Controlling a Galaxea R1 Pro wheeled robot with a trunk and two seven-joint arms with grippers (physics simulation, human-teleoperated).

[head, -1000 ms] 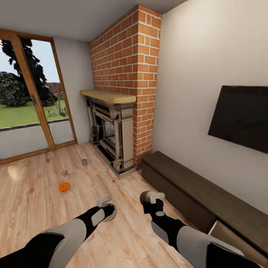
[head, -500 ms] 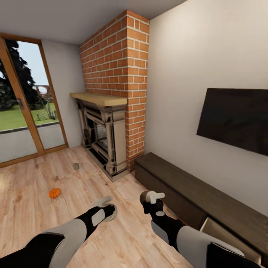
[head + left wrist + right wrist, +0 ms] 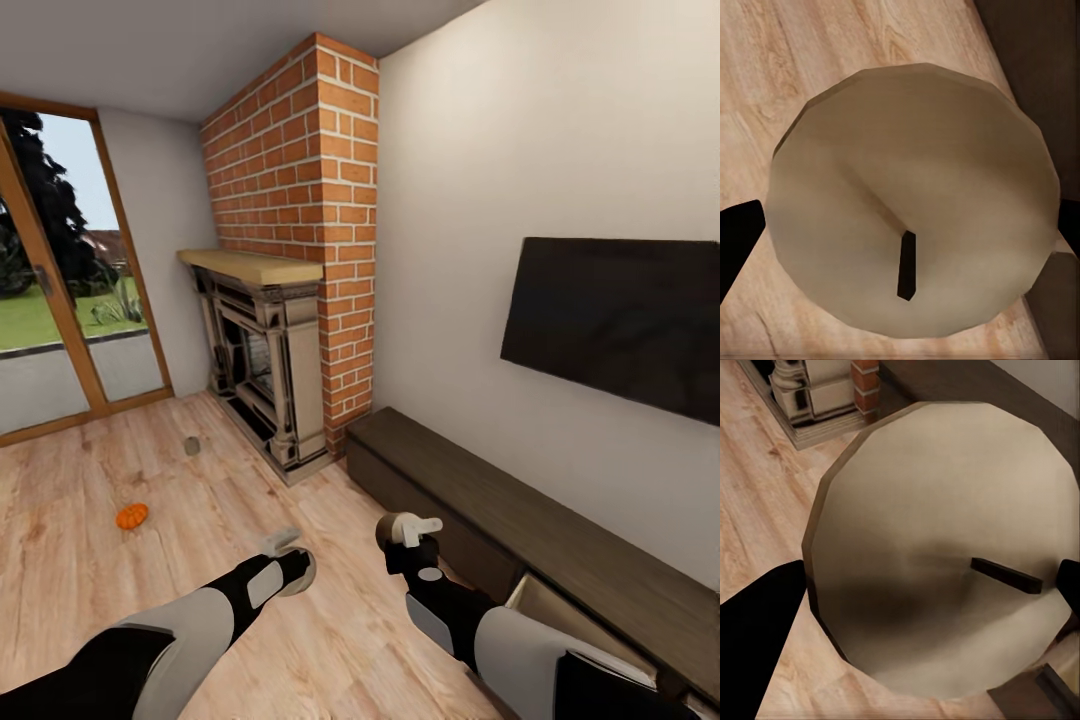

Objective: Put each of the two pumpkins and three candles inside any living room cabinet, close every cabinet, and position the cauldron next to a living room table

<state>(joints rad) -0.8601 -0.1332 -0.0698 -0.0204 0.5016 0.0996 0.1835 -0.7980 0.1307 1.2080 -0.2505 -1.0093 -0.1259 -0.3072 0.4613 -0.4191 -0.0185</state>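
- A candle (image 3: 911, 202) is sitting clamped in the left hand (image 3: 285, 560), its tan top and dark wick facing the left wrist camera, with the black fingers (image 3: 736, 236) pressing on either side of it.
- A second candle (image 3: 945, 547) is being held the same way by the right hand (image 3: 405, 535), dark fingers (image 3: 761, 637) flanking its wide pale face.
- The third candle (image 3: 191, 446) is lying on the plank floor (image 3: 90, 570) near the fireplace (image 3: 255, 370), and one pumpkin (image 3: 132, 516) is resting on the floor closer to the robot, well apart from the cabinet (image 3: 520, 540).
- Judging by this, the task is sitting at an early stage: two candles are in hand but not yet stowed, one candle and one pumpkin are waiting on the floor, and the other pumpkin and the cauldron cannot be placed from these views.
- A drawer (image 3: 560, 620) of the cabinet is standing open beside the right forearm, showing a pale interior; it is looking like the likely drop spot and will need shutting afterwards.
- Open floor is stretching wide to the robot's left; on the right the cabinet's front edge and the protruding drawer are crowding the right arm, and the fireplace base is jutting out ahead.
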